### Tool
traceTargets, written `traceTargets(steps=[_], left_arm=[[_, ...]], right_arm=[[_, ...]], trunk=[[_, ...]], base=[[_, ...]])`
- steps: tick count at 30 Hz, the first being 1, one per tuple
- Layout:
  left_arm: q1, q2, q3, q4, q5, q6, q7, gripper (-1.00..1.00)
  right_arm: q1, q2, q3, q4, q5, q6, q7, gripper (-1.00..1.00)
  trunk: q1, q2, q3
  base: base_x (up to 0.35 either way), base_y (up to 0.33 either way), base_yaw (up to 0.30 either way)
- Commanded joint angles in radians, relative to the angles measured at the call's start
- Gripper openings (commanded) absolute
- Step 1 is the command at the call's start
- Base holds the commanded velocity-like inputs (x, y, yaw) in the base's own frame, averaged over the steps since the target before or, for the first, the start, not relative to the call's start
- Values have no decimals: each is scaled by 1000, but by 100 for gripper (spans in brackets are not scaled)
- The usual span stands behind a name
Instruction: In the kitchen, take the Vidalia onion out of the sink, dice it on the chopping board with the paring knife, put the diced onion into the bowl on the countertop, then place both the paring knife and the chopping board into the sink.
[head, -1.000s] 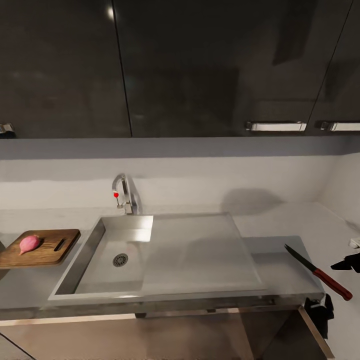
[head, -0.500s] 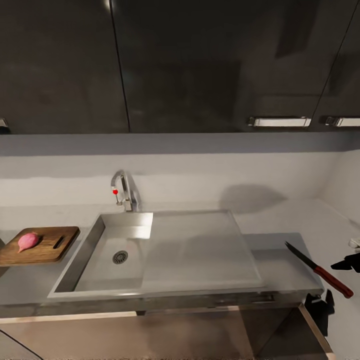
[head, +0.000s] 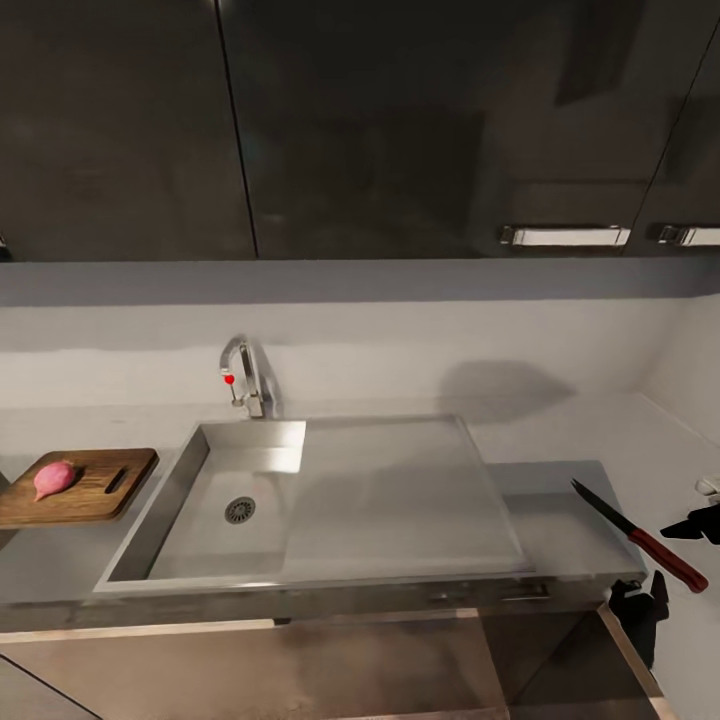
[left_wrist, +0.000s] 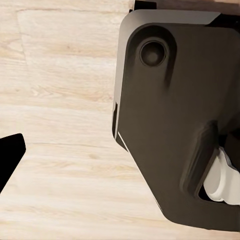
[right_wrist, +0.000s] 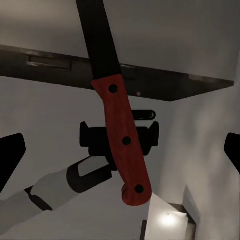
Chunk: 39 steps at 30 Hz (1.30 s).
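Soft dim render, glossy wall cabinets (head: 400, 120) reflecting glare, faint backsplash (head: 400, 350) shadow, mild blur

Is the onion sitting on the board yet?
Touching. Head view shows the onion resting on the board's top, left of the sink.

- Your head camera looks forward and down from high up. It faces the sink (head: 300, 505), the black wall cabinets (head: 360, 120) above it, and the chopping board (head: 75, 487) far to the left.
- Your left wrist camera points straight down at the wooden floor (left_wrist: 60, 125) and the robot's dark base (left_wrist: 185, 110), quite close.
- Your right wrist camera sits very close to the paring knife (right_wrist: 116, 107), looking along it.
- The head and right wrist cameras both see that knife (head: 640, 537).
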Motion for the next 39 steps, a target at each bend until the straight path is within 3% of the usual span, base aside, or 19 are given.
traceTargets(steps=[1,22,39], left_arm=[[-1,0,-8,1,10,3,0,100],[-1,0,-8,1,10,3,0,100],[-1,0,-8,1,10,3,0,100]], right_arm=[[-1,0,-8,-1,5,10,3,100],[-1,6,-8,0,6,12,-2,100],[-1,13,-7,0,6,12,-2,100]], trunk=[[1,-2,-2],[1,-2,-2],[1,-2,11]], base=[[0,0,0],[0,0,-6],[0,0,-177]])
